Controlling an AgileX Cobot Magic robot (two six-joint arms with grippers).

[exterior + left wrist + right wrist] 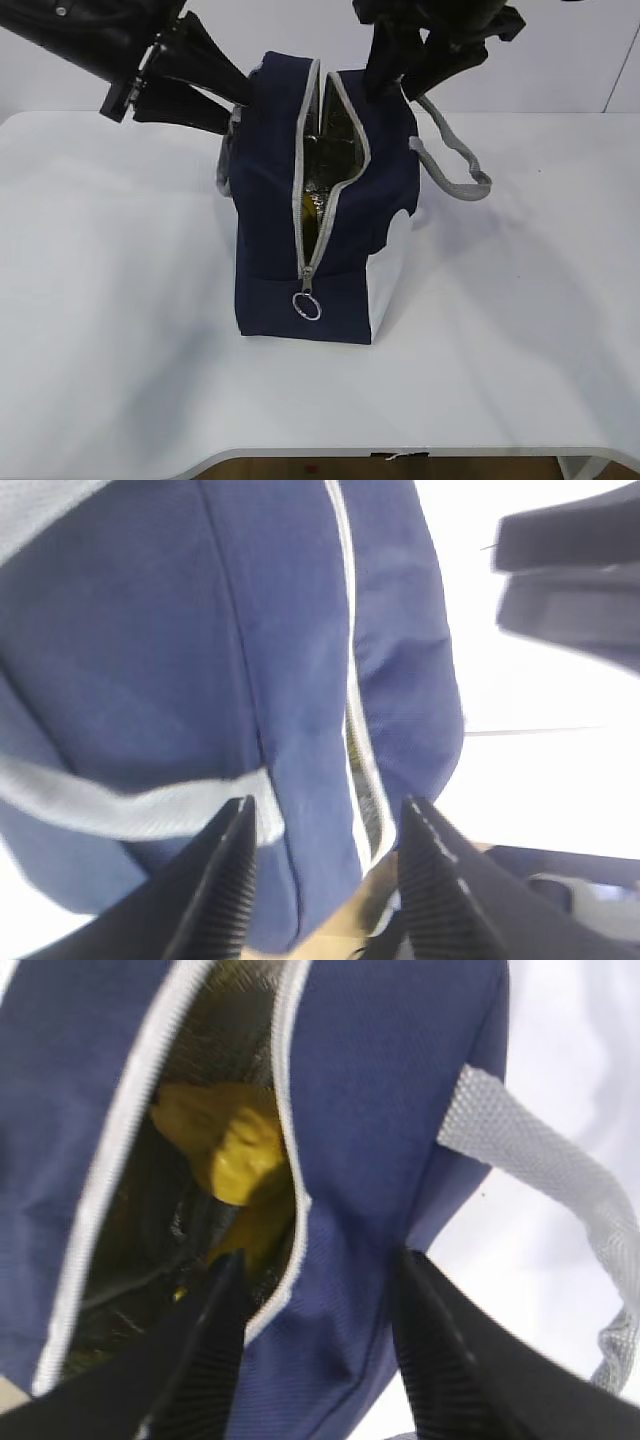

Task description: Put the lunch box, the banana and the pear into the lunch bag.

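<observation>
The navy-blue lunch bag stands mid-table with its top zipper open and the silvery lining showing. My left gripper is at the bag's far left side; in the left wrist view it is open, with the bag's blue fabric between its fingers. My right gripper is at the bag's far right top; in the right wrist view it is open and straddles the bag's wall, one finger inside the opening. A yellow fruit lies inside; I cannot tell whether it is banana or pear. The lunch box is hidden.
The zipper's ring pull hangs at the bag's near end. A grey webbing handle droops to the right of the bag and shows in the right wrist view. The white table ends at a near edge.
</observation>
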